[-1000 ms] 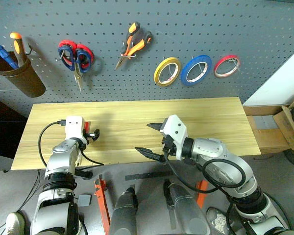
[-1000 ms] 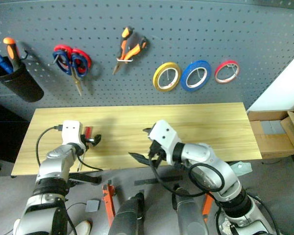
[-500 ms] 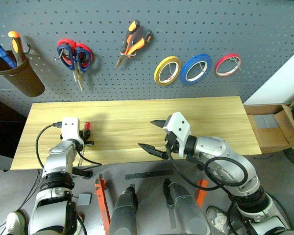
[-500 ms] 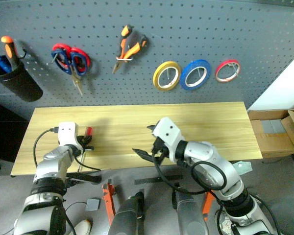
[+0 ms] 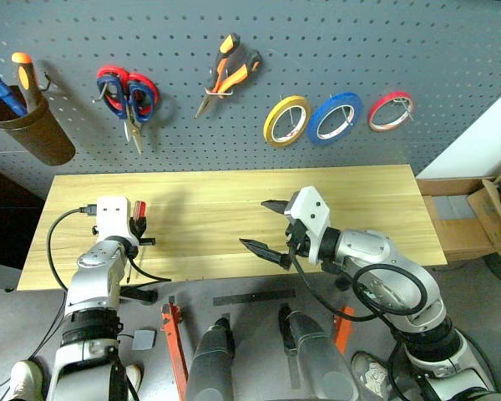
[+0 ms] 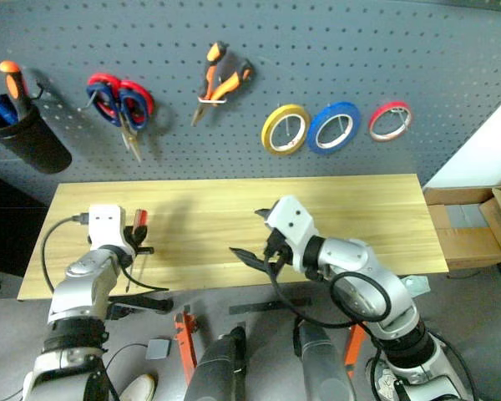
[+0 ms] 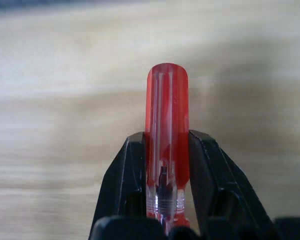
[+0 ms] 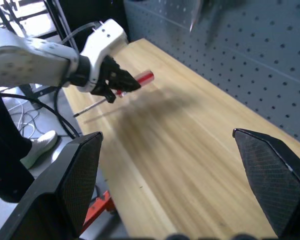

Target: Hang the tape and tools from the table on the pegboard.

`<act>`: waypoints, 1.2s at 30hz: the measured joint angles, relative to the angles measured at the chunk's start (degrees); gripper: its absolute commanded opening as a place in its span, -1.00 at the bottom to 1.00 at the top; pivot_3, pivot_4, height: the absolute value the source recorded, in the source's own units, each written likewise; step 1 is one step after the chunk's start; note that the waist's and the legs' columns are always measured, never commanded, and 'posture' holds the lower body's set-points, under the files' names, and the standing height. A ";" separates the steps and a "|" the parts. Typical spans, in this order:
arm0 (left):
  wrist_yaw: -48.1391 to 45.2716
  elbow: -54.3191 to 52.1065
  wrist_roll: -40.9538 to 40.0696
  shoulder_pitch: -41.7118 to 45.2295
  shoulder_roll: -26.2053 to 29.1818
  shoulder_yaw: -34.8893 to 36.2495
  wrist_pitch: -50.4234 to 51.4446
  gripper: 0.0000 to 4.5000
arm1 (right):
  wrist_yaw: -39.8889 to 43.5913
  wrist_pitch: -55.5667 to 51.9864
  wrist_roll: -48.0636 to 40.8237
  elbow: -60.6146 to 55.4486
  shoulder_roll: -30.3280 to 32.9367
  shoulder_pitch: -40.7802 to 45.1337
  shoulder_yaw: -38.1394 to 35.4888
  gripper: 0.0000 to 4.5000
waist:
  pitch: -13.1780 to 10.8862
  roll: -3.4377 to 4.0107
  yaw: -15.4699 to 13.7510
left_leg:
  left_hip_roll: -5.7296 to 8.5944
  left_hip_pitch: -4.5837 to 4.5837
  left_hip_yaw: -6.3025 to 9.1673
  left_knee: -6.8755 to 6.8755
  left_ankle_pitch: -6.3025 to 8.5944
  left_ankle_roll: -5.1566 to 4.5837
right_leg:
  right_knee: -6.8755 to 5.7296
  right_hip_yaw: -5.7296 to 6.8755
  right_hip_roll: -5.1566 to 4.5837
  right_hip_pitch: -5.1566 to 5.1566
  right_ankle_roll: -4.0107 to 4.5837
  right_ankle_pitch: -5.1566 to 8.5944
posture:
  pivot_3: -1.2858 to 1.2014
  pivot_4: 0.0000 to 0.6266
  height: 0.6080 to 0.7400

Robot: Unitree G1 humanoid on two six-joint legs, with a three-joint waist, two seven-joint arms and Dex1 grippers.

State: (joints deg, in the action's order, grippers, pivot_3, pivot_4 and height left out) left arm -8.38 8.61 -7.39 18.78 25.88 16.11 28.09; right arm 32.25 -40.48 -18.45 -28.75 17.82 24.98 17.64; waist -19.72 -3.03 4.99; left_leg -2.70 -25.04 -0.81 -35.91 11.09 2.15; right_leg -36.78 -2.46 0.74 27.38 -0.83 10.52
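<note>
cup (image 5: 29, 125): brown, on the pegboard (image 5: 451, 50) at our 10 o'clock, holds an orange-handled and a blue-handled tool
left gripper (image 7: 164, 165): we see it clamped on the red-handled screwdriver (image 7: 166, 115), handle sticking out past the fingertips, shaft trailing back, above the table (image 5: 376, 196) at its 9 o'clock end
scissors (image 5: 127, 93): red and blue pairs hung together, 11 o'clock
pliers (image 5: 227, 73): orange-and-black, hung at 12 o'clock
tape: yellow roll (image 5: 285, 121), blue roll (image 5: 334, 118), red roll (image 5: 390, 111), hung in a row at 1 o'clock
right gripper (image 5: 267, 226): fingers spread wide, nothing between them, over the table's near edge at centre
</note>
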 measured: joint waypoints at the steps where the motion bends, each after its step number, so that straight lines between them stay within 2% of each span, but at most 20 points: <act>1: 1.71 -5.01 0.60 -1.28 -0.95 -0.03 1.44 -0.63 | 0.15 0.35 -1.04 -0.14 -1.03 -0.42 -0.86 1.00 | 0.01 -0.01 0.00 | 0.00 0.00 -0.01 -0.01 0.04 0.06 | 0.00 -0.02 0.00 0.00 -0.06 0.03 | -0.08 0.02 1.00; 10: 11.16 -29.05 10.67 -3.62 -2.07 -2.47 6.70 -0.63 | -0.59 1.30 -7.13 -0.39 -7.25 -0.75 -4.45 1.00 | 0.19 -0.25 -0.03 | 0.10 0.00 0.00 -0.08 0.06 0.09 | -0.04 -0.01 0.06 -0.03 -0.08 0.04 | -0.04 -0.10 1.00; 13: 12.92 -31.21 15.09 -3.20 -1.12 -3.84 6.24 -0.63 | -0.77 1.49 -7.48 -0.36 -7.54 -0.40 -4.62 1.00 | 0.22 -0.27 -0.11 | 0.14 0.00 0.04 -0.08 0.05 0.09 | -0.06 0.04 0.10 -0.03 -0.08 0.04 | -0.03 -0.13 1.00; 18: 14.02 -30.93 20.93 3.32 4.23 -4.60 1.79 -0.63 | -0.84 2.77 -7.48 0.21 -7.78 0.65 -4.62 1.00 | 0.26 -0.33 -0.29 | 0.15 -0.04 0.09 -0.12 0.05 0.10 | -0.08 0.10 0.15 -0.02 -0.07 0.03 | -0.03 -0.12 1.00; 23: 15.28 -25.57 23.17 11.11 9.63 -1.88 -5.31 -0.63 | -0.94 3.77 -7.47 1.08 -7.78 0.80 -4.65 1.00 | 0.26 -0.33 -0.24 | 0.15 -0.03 0.03 -0.11 0.05 0.10 | -0.08 0.05 0.12 -0.01 -0.07 0.03 | -0.03 -0.10 1.00; 30: 15.55 -6.82 23.01 22.47 15.55 -0.69 -17.09 -0.63 | -1.31 5.41 -7.53 2.59 -9.75 2.00 -4.81 1.00 | 0.26 -0.34 -0.36 | 0.14 -0.05 0.07 -0.17 0.05 0.10 | -0.14 0.13 0.12 -0.01 -0.07 0.02 | -0.03 -0.09 1.00; 36: 15.49 4.83 22.12 29.58 16.77 -0.88 -25.59 -0.63 | -1.35 6.89 -9.34 2.67 -12.37 3.87 -5.78 1.00 | 0.27 -0.34 -0.53 | 0.11 -0.07 0.06 -0.17 0.05 0.11 | -0.18 0.14 0.02 -0.01 -0.01 -0.03 | -0.03 -0.08 1.00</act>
State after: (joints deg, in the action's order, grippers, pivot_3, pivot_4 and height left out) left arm 7.12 13.43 14.73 48.36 42.65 15.23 2.49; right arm 30.91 -33.59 -27.80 -26.08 5.45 28.85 11.86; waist -19.45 -3.37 4.46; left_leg -2.60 -25.11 -0.75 -36.07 11.14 2.26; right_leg -36.96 -2.32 0.76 27.37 -0.84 10.49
